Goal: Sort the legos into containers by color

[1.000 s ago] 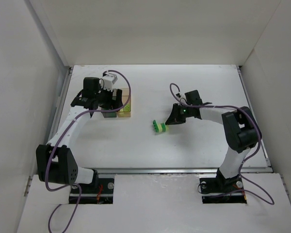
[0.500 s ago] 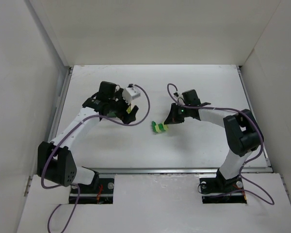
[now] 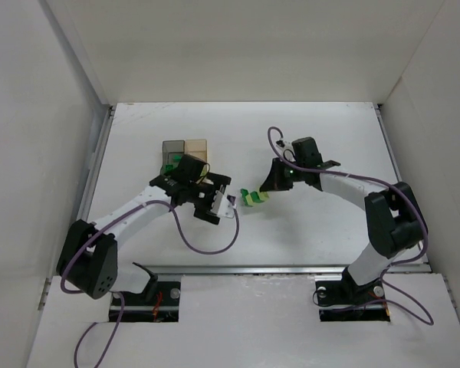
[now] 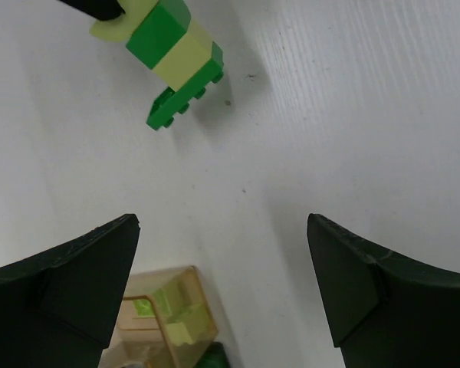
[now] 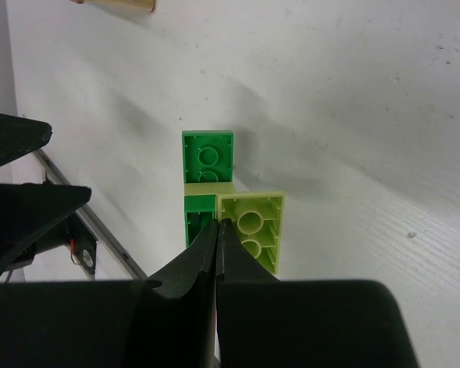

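Note:
A cluster of joined legos (image 3: 253, 198), dark green and pale yellow-green, is held above mid-table by my right gripper. My right gripper (image 3: 270, 185) is shut at its right end. In the right wrist view the tips (image 5: 217, 225) straddle the side wall of the pale brick (image 5: 254, 230), beside a dark green brick (image 5: 208, 157). My left gripper (image 3: 224, 202) stands open just left of the cluster, with nothing between its fingers (image 4: 77, 276). The cluster (image 4: 176, 54) sits ahead of that gripper (image 4: 222, 222). The containers stand behind it: a smoky grey one (image 3: 172, 147) holding green legos and an amber one (image 3: 197, 146).
The amber container (image 4: 176, 303) holds pale yellow-green bricks and sits behind my left gripper's fingers. White walls enclose the table on three sides. A metal rail (image 3: 291, 268) runs along the near edge. Purple cables trail from both arms.
My left arm has swung from over the containers to the right and nearer, ending beside the cluster and uncovering both containers. My right gripper has closed at the cluster, which shifted slightly.

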Robot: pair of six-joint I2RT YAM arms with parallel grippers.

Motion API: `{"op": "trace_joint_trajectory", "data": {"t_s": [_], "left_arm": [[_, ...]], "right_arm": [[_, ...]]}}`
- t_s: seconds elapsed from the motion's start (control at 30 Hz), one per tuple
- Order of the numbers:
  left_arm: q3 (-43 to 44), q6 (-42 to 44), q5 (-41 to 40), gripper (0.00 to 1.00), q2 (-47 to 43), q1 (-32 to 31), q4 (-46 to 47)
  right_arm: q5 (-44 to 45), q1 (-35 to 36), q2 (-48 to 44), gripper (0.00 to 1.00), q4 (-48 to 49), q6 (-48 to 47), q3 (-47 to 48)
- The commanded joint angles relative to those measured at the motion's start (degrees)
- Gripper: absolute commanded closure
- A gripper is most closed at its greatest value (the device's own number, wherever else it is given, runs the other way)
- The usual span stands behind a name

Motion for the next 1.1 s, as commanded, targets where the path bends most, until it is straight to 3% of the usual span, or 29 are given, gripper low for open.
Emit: {"op": "trace_joint_trajectory", "data": {"t_s": [0.0, 0.2, 0.4, 0.6, 0.93, 0.97, 1.07], "left_arm": [[-0.4, 17.0, 4.6, 0.11, -0.4, -0.5, 5.2], [1.2, 18.4, 4.1, 0.12, 3.4, -3.9, 10.5], [-0.1, 25.8, 2.8, 0.16, 3.9, -5.6, 9.9], [0.0, 25.8, 0.4, 0.37, 6.5, -8.2, 9.9], [2.8, 24.2, -1.2, 0.47, 9.4, -8.8, 6.9], [2.8, 23.2, -1.2, 0.5, 9.4, -8.8, 7.5], [3.3, 20.8, -1.2, 0.71, 9.4, -8.8, 7.5]], "right_arm": [[-3.3, 0.6, -1.4, 1.0, 0.6, -1.4, 0.4], [-6.9, 0.6, -0.8, 1.0, 0.6, -2.5, -0.2], [-9.5, 0.6, -2.2, 1.0, 0.6, -3.0, 0.4], [-12.0, 1.1, -2.8, 1.0, 0.6, -3.0, 1.4], [-12.0, 1.6, -5.2, 1.0, 0.6, -1.9, 1.4], [-12.0, 1.6, -5.2, 1.0, 0.6, -1.9, 1.4], [-12.0, 2.2, -5.2, 1.0, 0.6, -1.9, 1.4]]}}
